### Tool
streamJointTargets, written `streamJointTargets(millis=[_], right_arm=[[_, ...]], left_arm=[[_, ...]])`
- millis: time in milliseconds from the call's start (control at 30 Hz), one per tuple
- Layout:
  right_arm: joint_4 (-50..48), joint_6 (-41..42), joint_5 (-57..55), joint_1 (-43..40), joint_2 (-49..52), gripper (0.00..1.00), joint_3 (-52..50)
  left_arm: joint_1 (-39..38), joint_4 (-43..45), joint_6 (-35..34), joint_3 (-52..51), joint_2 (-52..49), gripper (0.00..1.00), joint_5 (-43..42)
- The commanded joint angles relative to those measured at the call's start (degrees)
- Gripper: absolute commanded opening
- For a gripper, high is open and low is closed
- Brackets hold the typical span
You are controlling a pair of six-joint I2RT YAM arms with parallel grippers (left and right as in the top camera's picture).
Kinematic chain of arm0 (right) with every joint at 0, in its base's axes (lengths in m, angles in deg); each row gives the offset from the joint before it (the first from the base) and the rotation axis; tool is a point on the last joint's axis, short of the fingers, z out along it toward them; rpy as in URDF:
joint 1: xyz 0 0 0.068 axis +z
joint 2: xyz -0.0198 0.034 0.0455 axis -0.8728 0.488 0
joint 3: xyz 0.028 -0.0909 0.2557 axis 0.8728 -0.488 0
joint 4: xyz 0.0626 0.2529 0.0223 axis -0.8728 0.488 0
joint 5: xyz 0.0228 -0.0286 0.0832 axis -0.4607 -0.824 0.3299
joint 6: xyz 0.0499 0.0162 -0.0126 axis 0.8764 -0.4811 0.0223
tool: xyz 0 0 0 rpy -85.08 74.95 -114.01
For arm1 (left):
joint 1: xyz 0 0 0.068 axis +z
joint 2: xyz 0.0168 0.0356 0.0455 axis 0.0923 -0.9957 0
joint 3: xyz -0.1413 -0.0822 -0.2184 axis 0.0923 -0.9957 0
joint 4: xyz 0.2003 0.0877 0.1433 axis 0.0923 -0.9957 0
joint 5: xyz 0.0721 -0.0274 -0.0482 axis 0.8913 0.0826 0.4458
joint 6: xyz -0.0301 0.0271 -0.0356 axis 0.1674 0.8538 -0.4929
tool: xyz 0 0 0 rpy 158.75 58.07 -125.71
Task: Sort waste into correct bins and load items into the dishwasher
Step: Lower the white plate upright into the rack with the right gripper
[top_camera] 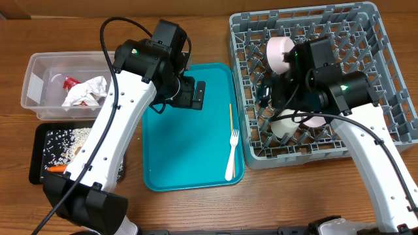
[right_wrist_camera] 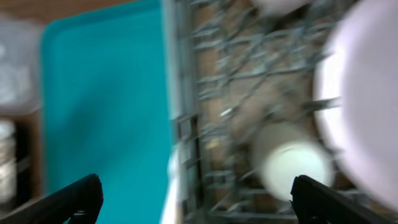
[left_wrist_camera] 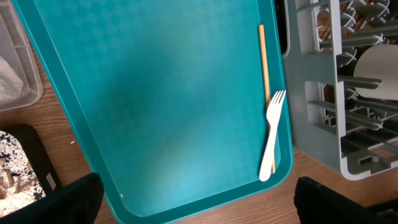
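On the wooden table (top_camera: pixel 19 26), the grey dish rack (top_camera: pixel 385 39) lies beneath the right jaws, which are spread with nothing between them. A white plate (top_camera: pixel 279 55) stands on edge ahead and to their right, and a small white cup (right_wrist_camera: pixel 292 165) lies just ahead, though that view is blurred. Left jaws, spread and empty, hang over the teal tray (left_wrist_camera: pixel 155 106). To their left sit the clear tub (top_camera: pixel 32 78) with napkins (top_camera: pixel 88 91) and the black tray (top_camera: pixel 39 156) with a carrot (top_camera: pixel 57 169). Ahead on their right lie the fork (left_wrist_camera: pixel 272 137) and wooden stick (left_wrist_camera: pixel 263 62), touching.
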Motion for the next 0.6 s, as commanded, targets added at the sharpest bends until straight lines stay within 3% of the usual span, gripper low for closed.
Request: streamJointTargets(millis=[0,567], right_arm=[[0.5,0.0,11.7,0.0,-0.8,1.00,1.5],[0.5,0.0,11.2,0.0,-0.8,1.00,1.5]], left_arm=[[0.0,0.1,-0.6,-0.4,0.2,1.00,0.8],[0.0,0.1,-0.6,-0.4,0.2,1.00,0.7]])
